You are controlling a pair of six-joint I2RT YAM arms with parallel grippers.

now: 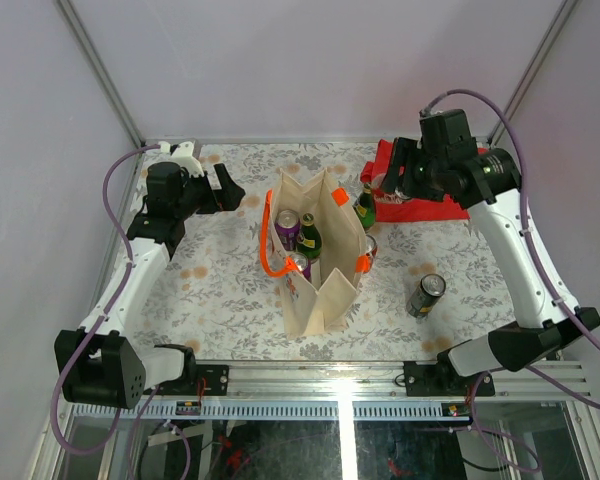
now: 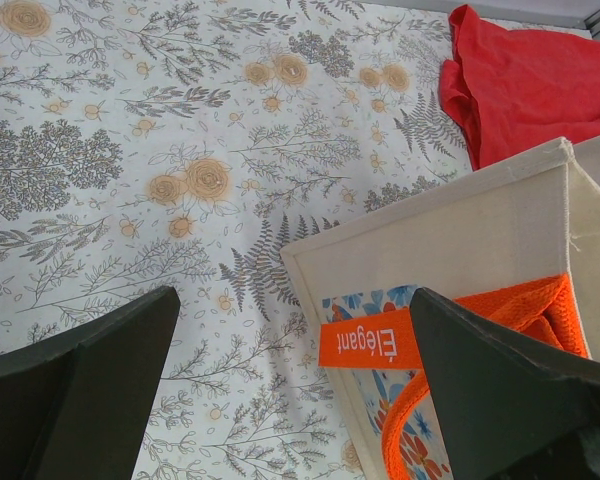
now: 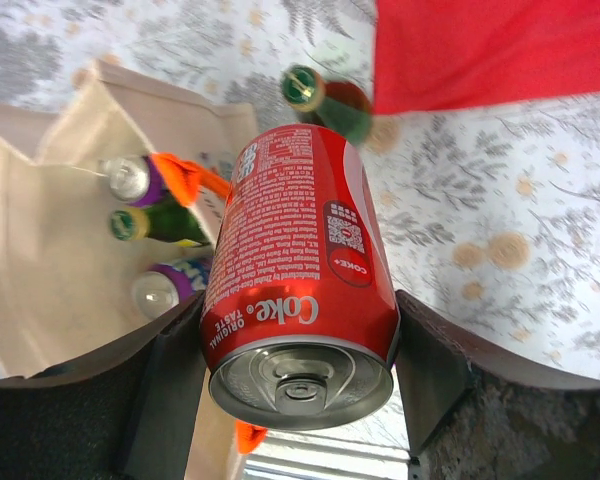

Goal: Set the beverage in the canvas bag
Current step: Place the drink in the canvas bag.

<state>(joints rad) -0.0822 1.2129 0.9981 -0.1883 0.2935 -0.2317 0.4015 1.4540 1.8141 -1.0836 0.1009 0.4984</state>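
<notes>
The beige canvas bag [image 1: 315,250] with orange handles [image 1: 268,240] stands open at the table's middle. It holds a purple can [image 1: 287,225], a green bottle [image 1: 308,238] and another can. My right gripper [image 1: 388,178] hovers to the bag's back right, above the table. In the right wrist view it [image 3: 300,345] is shut on a red Coke can [image 3: 300,280], with the bag's opening [image 3: 50,250] to the left. My left gripper [image 1: 225,190] is open and empty, to the left of the bag. The left wrist view shows the bag's corner [image 2: 450,230] between its spread fingers [image 2: 80,385].
A green bottle [image 1: 365,205] stands just right of the bag, with a can [image 1: 370,245] beside it. A dark can [image 1: 427,295] stands on the cloth at the front right. A flat red cloth [image 1: 420,205] lies at the back right. Walls enclose the table.
</notes>
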